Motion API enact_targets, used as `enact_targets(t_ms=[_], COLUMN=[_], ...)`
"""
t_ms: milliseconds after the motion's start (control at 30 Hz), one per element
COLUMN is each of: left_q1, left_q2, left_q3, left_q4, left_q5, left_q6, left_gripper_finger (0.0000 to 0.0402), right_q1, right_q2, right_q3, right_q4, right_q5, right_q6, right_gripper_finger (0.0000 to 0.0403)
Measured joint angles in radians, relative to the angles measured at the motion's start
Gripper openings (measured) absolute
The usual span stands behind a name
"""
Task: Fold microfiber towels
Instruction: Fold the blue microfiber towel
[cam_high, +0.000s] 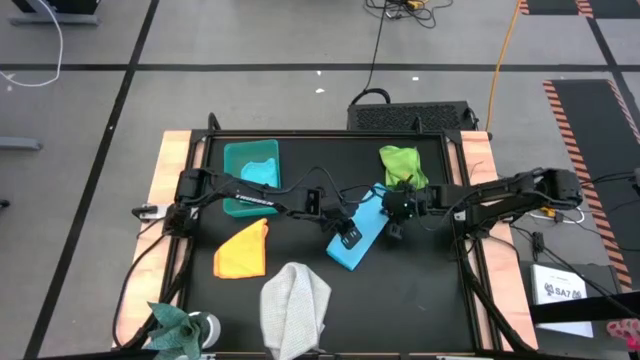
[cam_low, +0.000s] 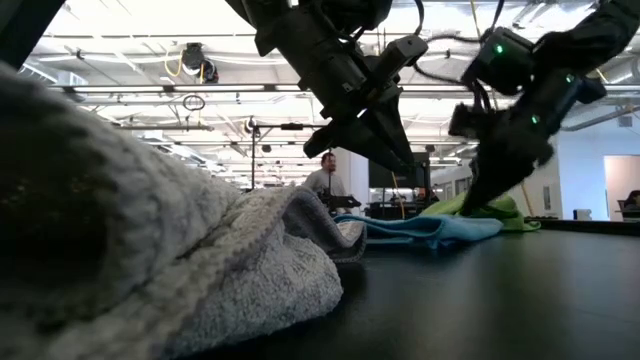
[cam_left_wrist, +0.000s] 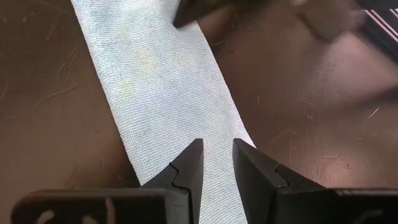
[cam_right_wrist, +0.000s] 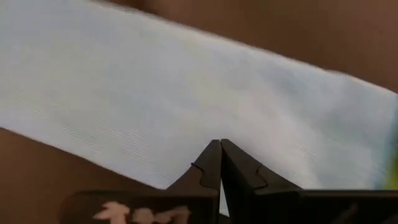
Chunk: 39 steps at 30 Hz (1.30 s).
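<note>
Where light blue towel (cam_high: 362, 236) lies folded, bare tabletop (cam_high: 420, 290) beside its edges

I see the folded towel (cam_high: 362, 236) lying at the mat's (cam_high: 420, 290) middle. My left gripper (cam_high: 349, 238) is over its near end, my right gripper (cam_high: 400, 206) at its far end. Another towel (cam_high: 402, 164) lies behind it, a bin (cam_high: 234, 206) to the left.

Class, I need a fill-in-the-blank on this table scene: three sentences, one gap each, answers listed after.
1. Both grippers hover over the folded ____ towel.
2. The right gripper has its fingers ____.
3. The teal towel lies inside the ____.
Missing words: light blue; shut; bin
</note>
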Motion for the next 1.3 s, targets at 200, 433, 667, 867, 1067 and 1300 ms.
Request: enact_targets(t_ms=[200, 433, 667, 867, 1067, 1300], left_q1=[0.000, 0.001, 0.019, 0.016, 0.017, 0.017], left_q2=[0.000, 0.003, 0.044, 0.103, 0.172, 0.188], left_q3=[0.000, 0.000, -0.001, 0.000, 0.000, 0.000], left_q4=[-0.011, -0.074, 0.022, 0.206, 0.213, 0.142], left_q5=[-0.001, -0.068, -0.081, -0.029, -0.043, -0.122], left_q6=[0.080, 0.225, 0.226, 0.206, 0.130, 0.062], left_gripper_finger=[0.0088, 0.0087, 0.0012, 0.0003, 0.0002, 0.0002], right_q1=[0.052, 0.093, 0.097, 0.097, 0.097, 0.097], right_q2=[-0.059, -0.201, -0.336, -0.408, -0.437, -0.429], right_q3=[0.073, 0.145, 0.165, 0.166, 0.165, 0.165], right_q4=[-0.003, -0.003, -0.008, -0.031, -0.053, -0.075], right_q5=[-0.146, -0.184, -0.143, -0.047, -0.021, -0.021], right_q6=[0.057, 0.106, 0.121, 0.121, 0.124, 0.124], right_gripper_finger=[0.0000, 0.0000, 0.0000, 0.0000, 0.0000, 0.0000])
